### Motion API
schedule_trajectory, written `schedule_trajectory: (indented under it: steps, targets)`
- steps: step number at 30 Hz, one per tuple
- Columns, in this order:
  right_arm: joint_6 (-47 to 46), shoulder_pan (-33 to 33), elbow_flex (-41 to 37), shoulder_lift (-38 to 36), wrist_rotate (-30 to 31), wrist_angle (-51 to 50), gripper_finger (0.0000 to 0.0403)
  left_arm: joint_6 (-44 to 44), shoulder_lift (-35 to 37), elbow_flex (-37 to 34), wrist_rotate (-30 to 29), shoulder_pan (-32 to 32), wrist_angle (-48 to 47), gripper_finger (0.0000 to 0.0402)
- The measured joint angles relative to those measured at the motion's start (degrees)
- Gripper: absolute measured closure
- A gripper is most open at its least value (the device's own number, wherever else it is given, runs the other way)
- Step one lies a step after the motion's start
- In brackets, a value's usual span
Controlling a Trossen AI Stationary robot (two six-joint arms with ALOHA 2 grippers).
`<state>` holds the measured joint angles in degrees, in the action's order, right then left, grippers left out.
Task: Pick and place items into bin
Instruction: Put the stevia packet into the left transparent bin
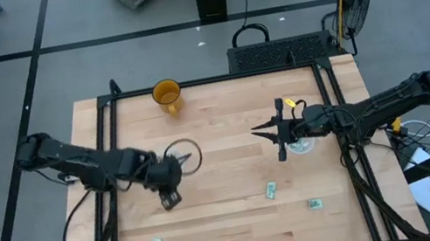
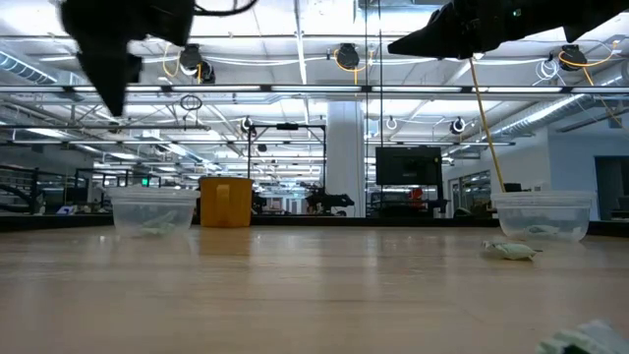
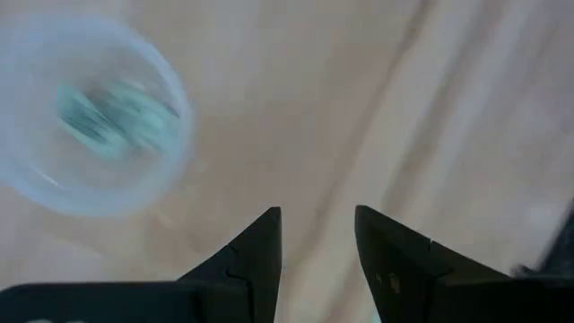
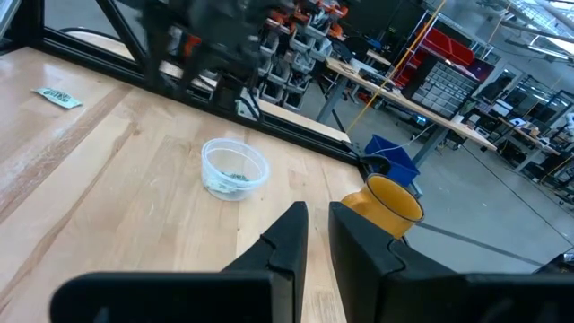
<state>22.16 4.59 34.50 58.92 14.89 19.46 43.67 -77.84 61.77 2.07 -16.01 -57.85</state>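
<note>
Four wrapped items (image 1: 271,190) lie loose on the surface (image 1: 224,119) — more sit inside, uncountable. Two clear bins (image 1: 188,155) — one per side. One orange mug (image 1: 167,95). Two arms overhead.

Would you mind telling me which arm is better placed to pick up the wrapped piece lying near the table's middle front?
Probably the left. Its gripper hovers beside the left clear cup, and the wrapped piece lies closer to it than to the right gripper, which hangs near the right clear cup.
</note>
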Motion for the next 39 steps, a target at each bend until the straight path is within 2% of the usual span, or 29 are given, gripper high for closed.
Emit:
schedule_trajectory:
  steps: [7,11,15,17,22,39]
  targets:
    - [0.0,0.0,0.0,0.0,0.0,-0.8,0.036,25.4,-1.7,-3.5,0.5,-16.2,4.7,0.0252]
    - [-0.3,0.0,0.0,0.0,0.0,-1.0,0.036,41.2,-2.3,-7.4,-2.2,-25.1,14.0,0.0252]
    - [-0.3,0.0,0.0,0.0,0.0,-1.0,0.036,51.1,-3.9,-11.5,-5.0,-32.1,23.1,0.0252]
    - [-0.3,0.0,0.0,0.0,0.0,-1.1,0.036,53.4,-5.4,-12.9,-4.3,-34.3,25.7,0.0252]
    - [-0.4,0.0,0.0,0.0,0.0,-0.9,0.036,56.1,-8.4,-14.7,0.1,-37.8,25.1,0.0252]
    - [-0.4,0.0,0.0,0.0,0.0,-0.9,0.036,53.9,-13.7,-15.6,-1.3,-39.4,25.1,0.0252]
